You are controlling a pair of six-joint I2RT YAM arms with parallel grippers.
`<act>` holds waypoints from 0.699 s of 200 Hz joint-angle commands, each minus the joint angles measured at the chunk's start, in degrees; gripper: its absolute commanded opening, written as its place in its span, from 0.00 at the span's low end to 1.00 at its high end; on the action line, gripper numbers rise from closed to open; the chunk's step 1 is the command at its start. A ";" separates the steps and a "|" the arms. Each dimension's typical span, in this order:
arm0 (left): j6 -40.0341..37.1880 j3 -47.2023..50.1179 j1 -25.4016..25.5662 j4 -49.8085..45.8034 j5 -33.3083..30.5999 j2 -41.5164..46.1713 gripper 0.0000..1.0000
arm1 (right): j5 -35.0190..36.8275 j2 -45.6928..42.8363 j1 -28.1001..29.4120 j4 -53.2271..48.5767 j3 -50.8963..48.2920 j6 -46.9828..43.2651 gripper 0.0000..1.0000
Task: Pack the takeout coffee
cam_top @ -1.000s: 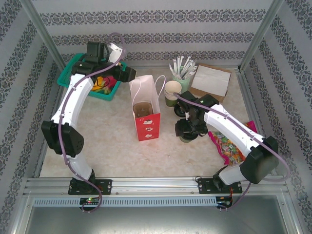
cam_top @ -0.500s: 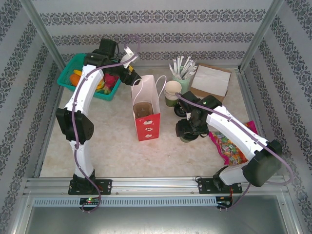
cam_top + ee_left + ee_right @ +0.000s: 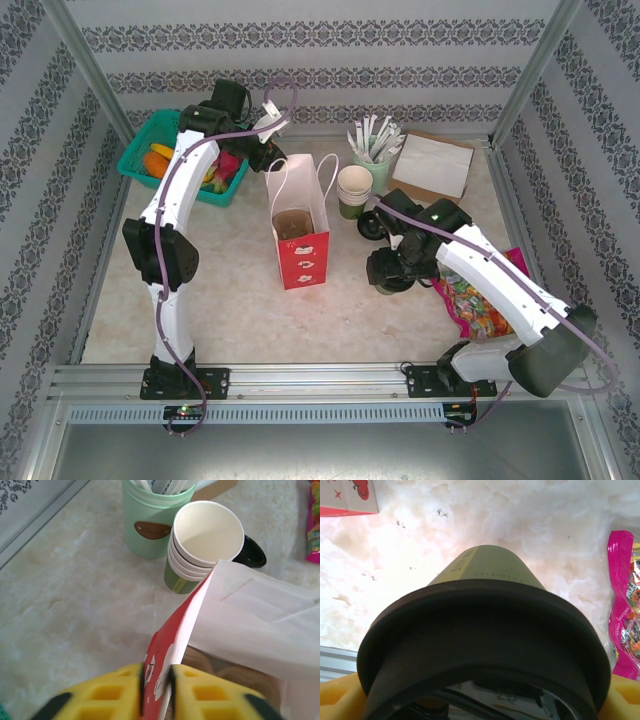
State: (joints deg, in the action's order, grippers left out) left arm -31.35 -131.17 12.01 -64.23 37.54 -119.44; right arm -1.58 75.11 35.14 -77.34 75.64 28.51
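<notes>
My right jaws grasp the crushable-looking black-lidded green paper cup (image 3: 485, 630) by its lid; left jaws clench the red paper bag (image 3: 175, 625).

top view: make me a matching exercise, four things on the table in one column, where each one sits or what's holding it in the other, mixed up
Things:
1. lidded coffee cup
2. red paper bag
3. stack of empty cups
4. green basket

Places:
a. far left corner of the table
b. rim pinched by the left gripper
c. held in the right gripper
d. next to the mint stick holder

Pairs: 1-c, 2-b, 3-d, 4-a
</notes>
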 commanded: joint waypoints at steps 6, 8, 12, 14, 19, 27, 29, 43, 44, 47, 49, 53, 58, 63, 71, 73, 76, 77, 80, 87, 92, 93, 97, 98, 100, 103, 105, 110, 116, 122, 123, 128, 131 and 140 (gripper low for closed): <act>2.56 -0.89 0.18 -1.78 1.88 2.02 0.11 | -0.35 -1.25 0.59 -5.45 4.96 -1.48 0.68; 2.73 -0.76 0.13 -1.76 1.93 2.19 0.10 | -0.35 -1.17 0.60 -5.76 5.31 -1.63 0.68; 3.32 -0.48 0.16 -1.61 2.11 2.54 0.09 | -0.35 -1.11 0.63 -6.50 6.01 -1.84 0.68; 3.60 -0.35 0.17 -1.52 2.23 2.72 0.08 | -0.35 -1.06 0.66 -6.86 6.37 -1.89 0.68; 4.22 0.17 0.17 -1.33 2.55 3.24 0.07 | -0.43 -0.98 0.68 -7.50 7.18 -2.10 0.68; 5.19 0.94 0.18 -1.08 3.05 4.15 0.06 | -0.51 -0.88 0.77 -8.58 8.39 -2.49 0.68; 5.52 1.10 0.16 -0.95 3.13 4.48 0.05 | -0.54 -0.90 0.87 -8.83 8.74 -2.54 0.68; 8.27 2.90 0.12 0.10 3.93 6.68 0.05 | -1.02 -0.67 1.21 -10.13 10.72 -2.72 0.68; 8.52 3.05 0.16 0.22 4.02 6.81 0.05 | -1.08 -0.67 1.19 -10.21 10.83 -2.74 0.68; 9.24 3.56 0.20 0.54 4.36 7.44 0.04 | -1.25 -0.73 1.23 -10.40 11.21 -2.78 0.68; 9.68 3.98 0.14 0.78 4.66 7.77 0.04 | -1.34 -0.71 1.33 -10.47 11.49 -2.74 0.68; 10.87 4.97 0.16 1.45 5.27 8.63 0.04 | -1.54 -0.67 1.54 -10.74 12.05 -2.74 0.68; 12.27 6.47 0.19 2.57 5.93 9.78 0.03 | -1.87 -0.67 1.66 -11.00 12.75 -2.83 0.68; 13.79 8.20 0.24 4.08 6.57 10.80 0.03 | -2.06 -0.67 1.85 -11.35 13.51 -2.83 0.68; 16.23 11.46 0.37 6.51 7.00 12.98 0.02 | -2.24 -0.69 2.13 -11.95 14.81 -2.79 0.67; 16.72 12.24 0.42 7.02 6.99 13.46 0.02 | -2.27 -0.72 2.20 -12.07 15.16 -2.79 0.67; 17.45 13.38 0.40 7.74 6.86 14.11 0.01 | -2.35 -0.67 2.35 -12.27 15.68 -2.82 0.67; 17.63 13.74 0.43 7.94 6.81 14.35 0.01 | -2.40 -0.67 2.37 -12.29 15.81 -2.83 0.67; 18.31 14.63 0.62 8.52 6.70 14.97 0.00 | -2.52 -0.71 2.50 -12.54 16.26 -2.90 0.67; 19.60 16.95 0.94 9.54 6.02 16.42 0.00 | -2.68 -0.81 2.67 -13.04 17.42 -2.93 0.67; 20.61 18.33 1.15 10.17 5.36 17.31 0.00 | -2.84 -0.85 2.71 -13.35 18.23 -2.89 0.67; 20.80 18.59 1.21 10.26 5.18 17.40 0.00 | -2.87 -0.85 2.77 -13.45 18.41 -2.87 0.67; 21.70 19.56 1.46 10.68 4.58 18.05 0.00 | -3.01 -0.84 2.87 -13.71 19.11 -2.91 0.67; 22.00 19.78 1.53 10.78 4.30 18.21 0.00 | -3.04 -0.80 2.89 -13.80 19.29 -2.92 0.67; 22.42 20.22 1.59 10.94 3.84 18.50 0.00 | -3.11 -0.79 2.94 -13.98 19.64 -2.89 0.67; 23.23 20.81 1.80 11.17 3.13 19.01 0.00 | -3.20 -0.76 2.98 -14.19 20.16 -2.89 0.67; 23.65 21.25 1.86 11.39 2.73 19.25 0.00 | -3.28 -0.71 3.05 -14.36 20.52 -2.88 0.67; 25.38 22.27 2.12 11.83 1.66 19.76 0.00 | -3.54 -0.67 3.21 -14.78 21.38 -2.93 0.67; 27.05 23.11 2.42 11.92 0.37 20.30 0.00 | -3.87 -0.59 3.46 -15.36 22.28 -2.94 0.67; 28.80 23.68 2.64 11.85 -0.80 20.70 0.00 | -4.31 -0.46 3.72 -15.84 23.25 -3.06 0.67; 29.11 23.77 2.66 11.80 -0.98 20.76 0.00 | -4.35 -0.43 3.80 -16.01 23.38 -3.09 0.67; 30.61 24.31 2.78 11.83 -1.58 21.07 0.00 | -4.76 -0.28 3.88 -16.63 24.21 -3.17 0.67; 31.24 24.56 2.85 11.72 -1.92 21.23 0.00 | -5.01 -0.25 4.09 -17.02 24.74 -3.33 0.67; 33.55 25.33 3.25 11.30 -2.82 21.81 0.00 | -5.59 0.08 4.38 -17.99 26.23 -3.65 0.67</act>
State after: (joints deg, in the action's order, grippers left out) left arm -7.46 -108.20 14.17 -55.51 38.57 -99.31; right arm -4.82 75.13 38.28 -90.52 97.78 26.46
